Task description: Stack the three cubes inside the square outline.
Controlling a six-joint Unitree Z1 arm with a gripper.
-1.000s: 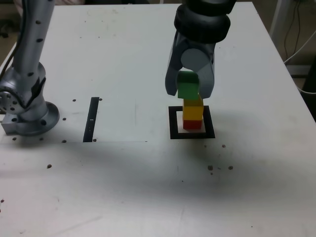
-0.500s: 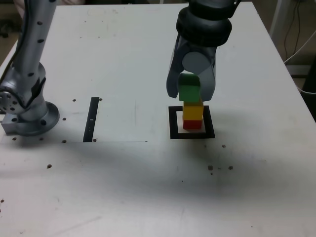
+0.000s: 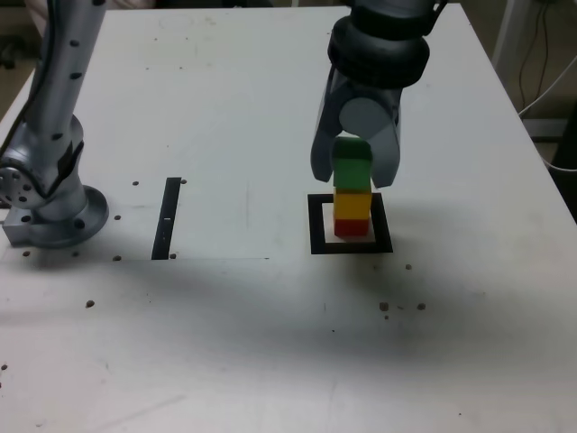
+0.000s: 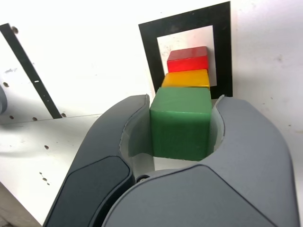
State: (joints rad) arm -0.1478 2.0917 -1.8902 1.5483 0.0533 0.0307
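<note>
Three cubes line up inside the square outline point(image 3: 318, 225), red point(image 3: 352, 228) lowest, yellow point(image 3: 352, 205) on it and green point(image 3: 352, 164) uppermost, with my gripper point(image 3: 355, 171) clamped on the green one; my wrist view shows both jaws against its sides, which the exterior view partly hides, while the exterior view shows more of the arm's base point(image 3: 56, 216), toward nine o'clock. Since the earlier frame, green has shifted toward four o'clock in the exterior view, now lining up over yellow.

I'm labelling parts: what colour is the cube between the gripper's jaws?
Green, showing best in the wrist view.
</note>
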